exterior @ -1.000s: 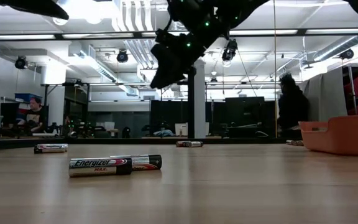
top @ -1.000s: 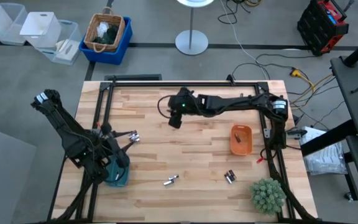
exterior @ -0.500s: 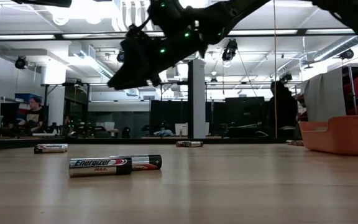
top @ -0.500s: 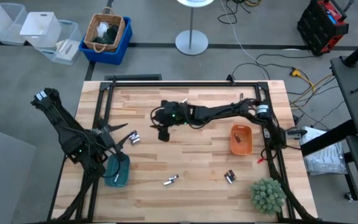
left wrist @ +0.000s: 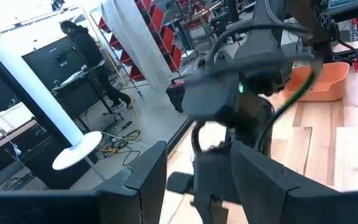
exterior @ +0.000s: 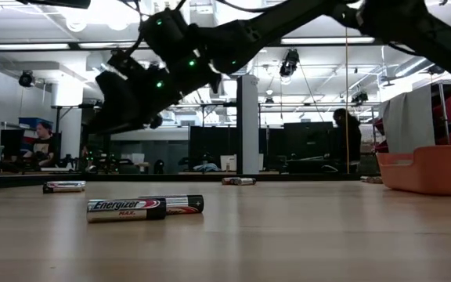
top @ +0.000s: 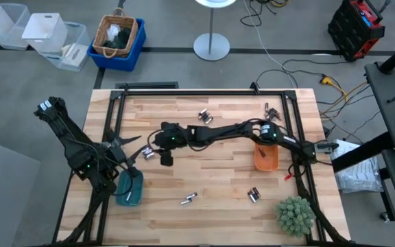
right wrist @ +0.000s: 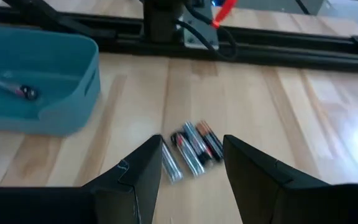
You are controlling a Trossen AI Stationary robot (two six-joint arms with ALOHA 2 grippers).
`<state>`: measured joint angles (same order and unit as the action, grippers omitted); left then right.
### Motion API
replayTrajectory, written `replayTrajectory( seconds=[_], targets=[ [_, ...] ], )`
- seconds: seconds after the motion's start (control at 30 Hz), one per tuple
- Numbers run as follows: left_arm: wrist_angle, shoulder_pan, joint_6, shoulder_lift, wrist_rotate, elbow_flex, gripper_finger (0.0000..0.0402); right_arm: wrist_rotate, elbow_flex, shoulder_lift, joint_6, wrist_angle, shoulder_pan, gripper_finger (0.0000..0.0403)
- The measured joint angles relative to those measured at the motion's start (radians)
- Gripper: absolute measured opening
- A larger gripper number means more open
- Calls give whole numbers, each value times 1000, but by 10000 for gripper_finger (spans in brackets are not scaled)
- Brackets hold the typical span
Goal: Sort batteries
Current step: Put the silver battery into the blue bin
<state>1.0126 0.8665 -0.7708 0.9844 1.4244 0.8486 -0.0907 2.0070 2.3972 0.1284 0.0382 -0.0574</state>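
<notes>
Now reaching: right gripper (right wrist: 191, 177), jaws spread, above batteries (right wrist: 190, 148) clustered on counter (right wrist: 328, 106) beside teal tray (right wrist: 73, 87); best lowered squarely astride one cell; left gripper (left wrist: 191, 180) spread, waiting.

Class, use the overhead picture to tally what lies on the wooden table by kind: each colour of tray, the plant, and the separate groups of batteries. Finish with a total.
Teal plastic tray: 1
Orange plastic tray: 1
Green spiky ball plant: 1
Groups of small silvery metal batteries: 5
Total: 8
</notes>
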Motion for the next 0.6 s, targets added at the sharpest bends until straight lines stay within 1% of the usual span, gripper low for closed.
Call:
replayTrajectory(
  seconds=[0.17,0.6],
  targets=[
    [0,0,0,-1,1,0,157,-48,42,42,-4,1,5,164],
    [0,0,3,0,7,0,157,-49,44,76,5,-5,21,164]
  ],
)
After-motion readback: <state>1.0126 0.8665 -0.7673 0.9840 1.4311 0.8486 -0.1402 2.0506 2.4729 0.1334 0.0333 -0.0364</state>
